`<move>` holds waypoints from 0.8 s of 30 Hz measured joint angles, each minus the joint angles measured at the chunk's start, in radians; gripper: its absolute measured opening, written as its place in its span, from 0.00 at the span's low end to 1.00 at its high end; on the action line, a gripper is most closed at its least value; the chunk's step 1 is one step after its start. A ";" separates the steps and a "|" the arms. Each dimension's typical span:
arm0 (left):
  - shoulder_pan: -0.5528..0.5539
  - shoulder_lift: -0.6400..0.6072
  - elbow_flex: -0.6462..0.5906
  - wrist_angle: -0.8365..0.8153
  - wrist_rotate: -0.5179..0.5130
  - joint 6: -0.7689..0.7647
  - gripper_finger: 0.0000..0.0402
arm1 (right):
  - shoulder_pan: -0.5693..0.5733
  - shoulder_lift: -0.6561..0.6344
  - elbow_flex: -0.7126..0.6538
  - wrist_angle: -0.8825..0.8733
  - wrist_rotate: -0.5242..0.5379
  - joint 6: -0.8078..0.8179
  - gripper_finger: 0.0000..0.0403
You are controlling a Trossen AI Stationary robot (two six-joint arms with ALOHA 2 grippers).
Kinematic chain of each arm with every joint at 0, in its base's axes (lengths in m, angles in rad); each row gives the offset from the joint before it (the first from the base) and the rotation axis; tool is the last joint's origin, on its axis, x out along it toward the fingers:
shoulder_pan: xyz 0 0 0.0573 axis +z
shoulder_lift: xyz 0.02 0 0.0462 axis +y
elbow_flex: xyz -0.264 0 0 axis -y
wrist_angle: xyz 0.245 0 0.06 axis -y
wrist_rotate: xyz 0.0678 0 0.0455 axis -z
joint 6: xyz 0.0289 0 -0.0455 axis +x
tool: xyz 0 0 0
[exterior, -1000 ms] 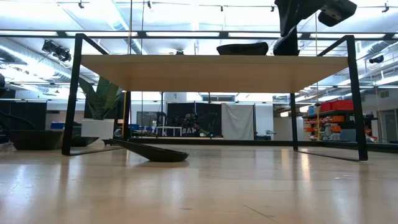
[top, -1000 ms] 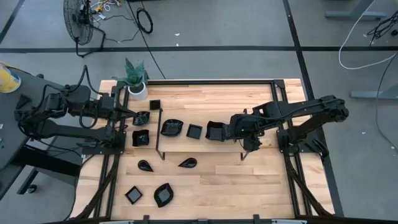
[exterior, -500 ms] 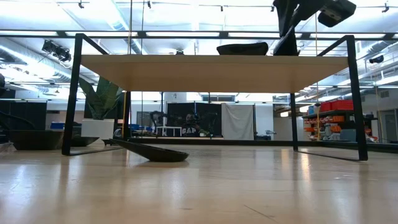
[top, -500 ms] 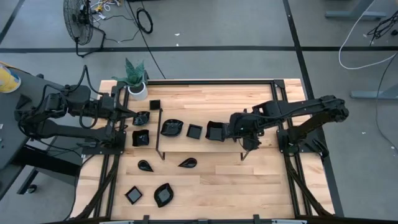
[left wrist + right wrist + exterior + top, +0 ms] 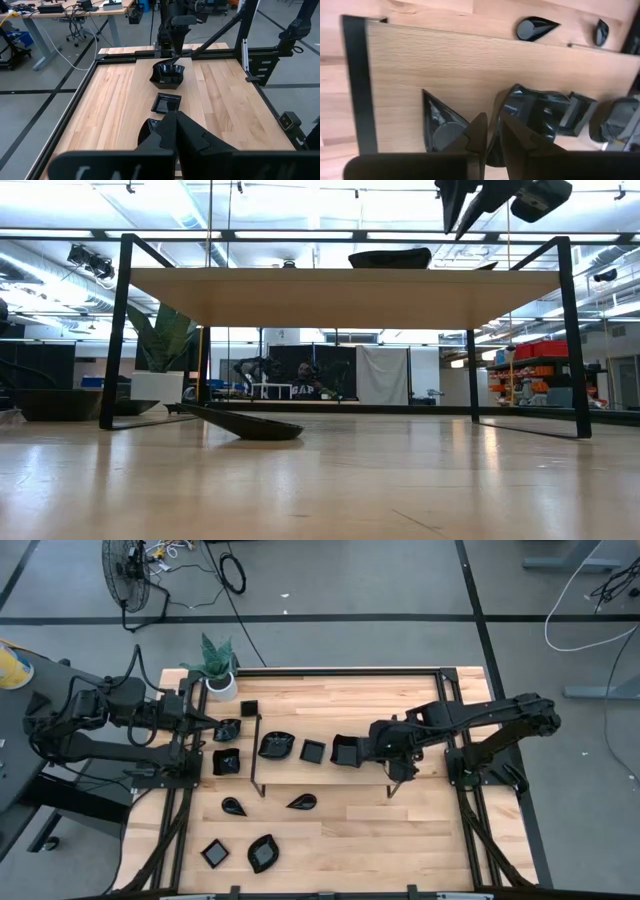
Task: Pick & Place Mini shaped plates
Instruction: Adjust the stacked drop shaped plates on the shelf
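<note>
The right gripper [image 5: 372, 747] hangs over the middle of the table [image 5: 400, 830], its tips at the right edge of a deep black plate [image 5: 345, 750] resting on the raised wooden shelf [image 5: 330, 705]. In the right wrist view the 2 fingers [image 5: 475, 135] stand slightly apart with nothing between them. The plate lies just left of the gripper, its long axis roughly left-right along the row. It looks glossy, dark, with wavy raised walls. A flat square plate [image 5: 313, 751] and a leaf plate [image 5: 275, 746] sit further left. The left gripper [image 5: 210, 721] waits at the far left, fingers together. The right arm is clearly nearer.
</note>
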 joint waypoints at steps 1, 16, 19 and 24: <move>0.000 0.000 0.000 0.000 0.000 0.000 0.01 | -0.004 0.000 0.000 0.009 0.000 0.013 0.14; 0.000 0.000 0.000 0.000 0.000 0.000 0.01 | -0.029 0.000 0.000 0.044 0.056 0.542 0.16; 0.000 0.000 0.000 0.000 0.000 0.000 0.01 | -0.041 0.000 0.000 0.044 0.080 0.670 0.16; 0.000 0.000 0.000 0.000 0.000 0.000 0.01 | -0.054 0.000 0.000 0.044 0.082 0.709 0.16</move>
